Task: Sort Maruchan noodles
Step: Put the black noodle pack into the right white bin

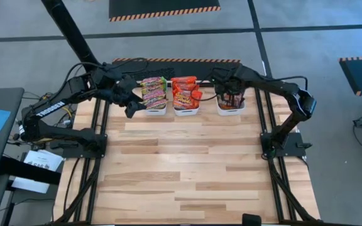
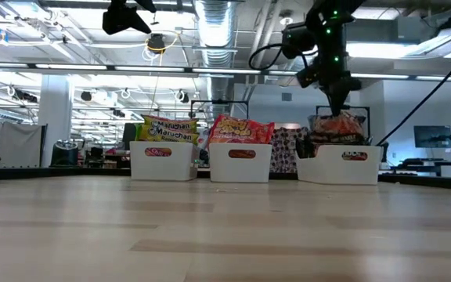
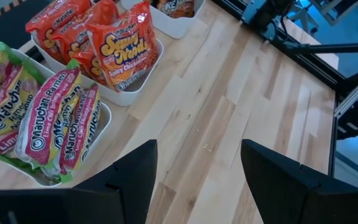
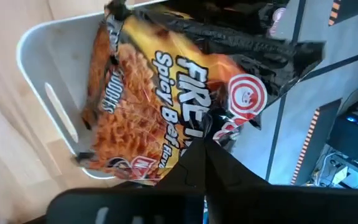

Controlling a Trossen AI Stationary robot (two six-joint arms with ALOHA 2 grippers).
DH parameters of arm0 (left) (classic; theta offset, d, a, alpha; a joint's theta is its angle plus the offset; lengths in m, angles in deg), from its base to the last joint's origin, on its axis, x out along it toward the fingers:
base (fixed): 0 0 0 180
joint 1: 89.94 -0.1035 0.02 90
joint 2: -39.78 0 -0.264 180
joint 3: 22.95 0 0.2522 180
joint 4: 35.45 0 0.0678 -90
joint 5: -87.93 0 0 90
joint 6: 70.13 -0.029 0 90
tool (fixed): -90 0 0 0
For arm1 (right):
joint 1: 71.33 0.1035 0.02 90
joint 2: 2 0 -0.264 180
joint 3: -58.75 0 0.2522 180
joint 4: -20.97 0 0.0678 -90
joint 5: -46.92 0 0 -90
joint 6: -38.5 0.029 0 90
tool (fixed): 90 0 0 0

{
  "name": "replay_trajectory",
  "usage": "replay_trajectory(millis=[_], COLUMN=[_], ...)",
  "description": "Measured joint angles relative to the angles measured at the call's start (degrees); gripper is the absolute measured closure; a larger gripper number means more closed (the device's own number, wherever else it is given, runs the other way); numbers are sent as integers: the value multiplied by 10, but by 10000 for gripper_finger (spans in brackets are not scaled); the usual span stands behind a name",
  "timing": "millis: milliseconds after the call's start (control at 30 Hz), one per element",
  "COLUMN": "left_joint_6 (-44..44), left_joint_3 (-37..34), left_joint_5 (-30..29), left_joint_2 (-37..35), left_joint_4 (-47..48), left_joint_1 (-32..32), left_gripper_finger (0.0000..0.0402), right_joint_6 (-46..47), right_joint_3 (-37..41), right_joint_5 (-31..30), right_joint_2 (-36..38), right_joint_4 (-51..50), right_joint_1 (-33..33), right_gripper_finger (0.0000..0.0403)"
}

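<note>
Three white bins stand in a row at the table's far edge. The left bin (image 1: 156, 110) holds green-yellow Maruchan noodles (image 3: 48, 124), the middle bin (image 1: 186, 112) red-orange ones (image 3: 114, 50), and the right bin (image 4: 42, 68) black ones. My right gripper (image 4: 205, 146) is over the right bin, pointing steeply down, shut on a black "Fire Spicy Beef" packet (image 4: 160, 99). My left gripper (image 3: 197, 180) hangs open above bare wood just in front of the left bin, holding nothing. My right gripper pinches the black packet between its two fingers at the crumpled edge beside the red-and-white logo (image 4: 222, 121). The fingers come from above, slanting down. The packet hangs below them, its lower part inside the right bin and its top (image 2: 337, 125) above the rim.
Black rails (image 1: 270, 144) run along the table's left and right sides under the arm bases. The near stretch of the wooden tabletop (image 1: 187, 176) is bare. Another black packet (image 4: 253, 37) lies behind the held one in the right bin.
</note>
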Motion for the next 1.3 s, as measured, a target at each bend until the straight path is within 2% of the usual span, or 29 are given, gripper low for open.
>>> replay_trajectory(millis=[267,667,933,1000,1100,1133,1300], left_joint_6=[0,0,0,0,0,0,0], left_joint_3=[0,0,0,0,0,0,0], left_joint_5=[0,0,0,0,0,0,0], left_joint_2=[0,0,0,0,0,0,0], left_joint_4=[0,1,1,1,1,1,1], left_joint_1=[0,0,0,0,0,0,0], left_gripper_finger=[184,184,184,184,184,184,184], right_joint_6=[4,44,133,167,210,216,201], right_joint_3=[12,12,-35,-46,-44,-40,2], right_joint_5=[0,0,5,46,181,209,227], right_joint_2=[0,0,0,0,1,1,1], right_joint_4=[0,-7,-93,-115,-119,-109,-60], right_joint_1=[6,22,34,33,18,13,-16], right_gripper_finger=[369,294,282,282,282,283,291])
